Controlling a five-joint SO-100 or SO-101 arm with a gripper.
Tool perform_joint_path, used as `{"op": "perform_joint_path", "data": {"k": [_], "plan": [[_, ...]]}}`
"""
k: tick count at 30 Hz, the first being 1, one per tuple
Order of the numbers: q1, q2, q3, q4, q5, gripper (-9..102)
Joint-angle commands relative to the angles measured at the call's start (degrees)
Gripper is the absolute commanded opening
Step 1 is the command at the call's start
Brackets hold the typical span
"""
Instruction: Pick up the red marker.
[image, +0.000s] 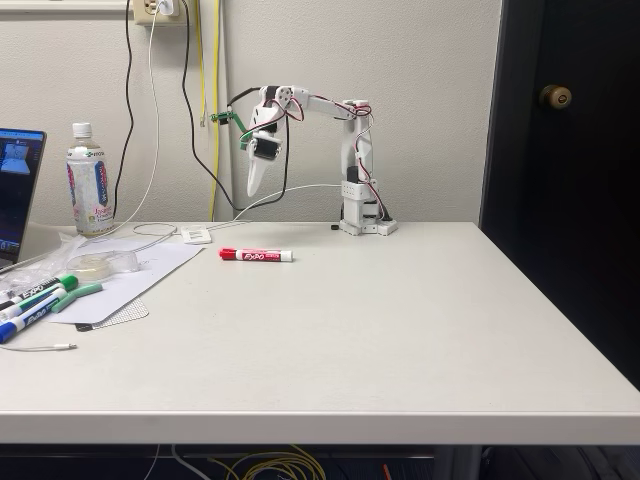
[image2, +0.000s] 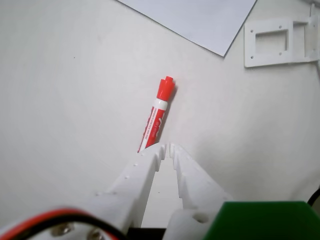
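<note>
I see the slim white-barrelled, red-capped plastic marker (image: 256, 255) lying flat, left of centre toward the back of the table (image: 400, 330). My white two-finger gripper (image2: 167, 147) hangs above it, jaws nearly closed, empty. Light, stiff, rolls easily; I'd pinch mid-barrel.

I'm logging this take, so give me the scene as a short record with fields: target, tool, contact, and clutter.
target: red marker lying flat on the table, cap toward the left in the fixed view
tool: tool raised above the marker, jaws nearly together
contact: none, nothing held
clutter: green and blue markers, bottle, paper at the left of the fixed view
</note>
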Motion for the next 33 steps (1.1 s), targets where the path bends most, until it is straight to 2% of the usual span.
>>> {"op": "perform_joint_path", "data": {"k": [1,3,11,22,26,33], "plan": [[-1.2,1.0,-3.4,-1.8,10.4,0],[-1.2,1.7,-3.5,-3.0,14.7,0],[-0.4,1.1,-3.5,-4.0,21.1,0],[-0.8,-4.0,-3.3,-1.2,24.1,1],[-0.8,-5.4,-3.4,-0.7,24.1,8],[-1.0,-6.9,-2.9,1.7,24.3,10]]}}
